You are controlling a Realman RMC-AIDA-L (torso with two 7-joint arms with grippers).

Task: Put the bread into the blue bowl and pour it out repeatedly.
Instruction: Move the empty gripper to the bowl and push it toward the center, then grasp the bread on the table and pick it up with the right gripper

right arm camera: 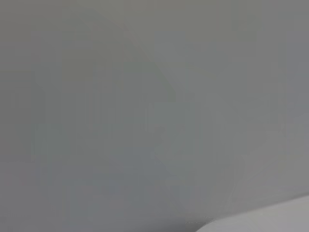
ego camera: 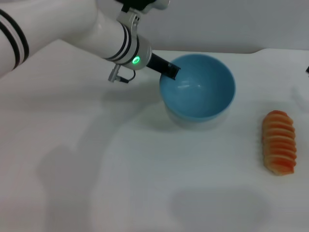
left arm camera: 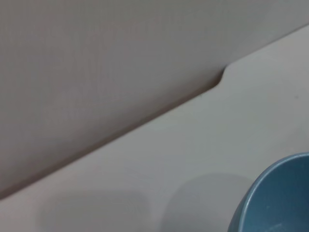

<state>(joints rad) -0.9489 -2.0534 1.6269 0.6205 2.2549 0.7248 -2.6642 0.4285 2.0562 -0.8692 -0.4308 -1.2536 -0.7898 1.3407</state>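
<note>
The bread (ego camera: 278,142) lies nearest, on the white table (ego camera: 120,183) at the right side of the head view, its orange ridged top facing up and its long axis running roughly away from the robot. Nothing touches it. It sits well apart from the bowl (ego camera: 198,87), which is farther back and more toward the middle of the table.

The bowl is light blue, round and deep. It is tilted, with its opening turned toward the robot so that the smooth inner wall shows, and the inside holds nothing. A faint shadow falls on the table just below it.

The left tool (ego camera: 170,70) reaches in from the upper left and meets the bowl at the far-left part of its rim. Its dark tip lies over the rim edge and appears closed on it, holding the bowl in that tilted pose. Behind the tip, the white left arm (ego camera: 72,31) has black bands and a small green light at the wrist.

The left wrist view shows a curved piece of the bowl's rim (left arm camera: 275,203) close by, with the table beyond it and a grey wall (left arm camera: 96,63) behind.

The right tool is out of sight; the right wrist view shows mostly grey wall and a sliver of table edge.
</note>
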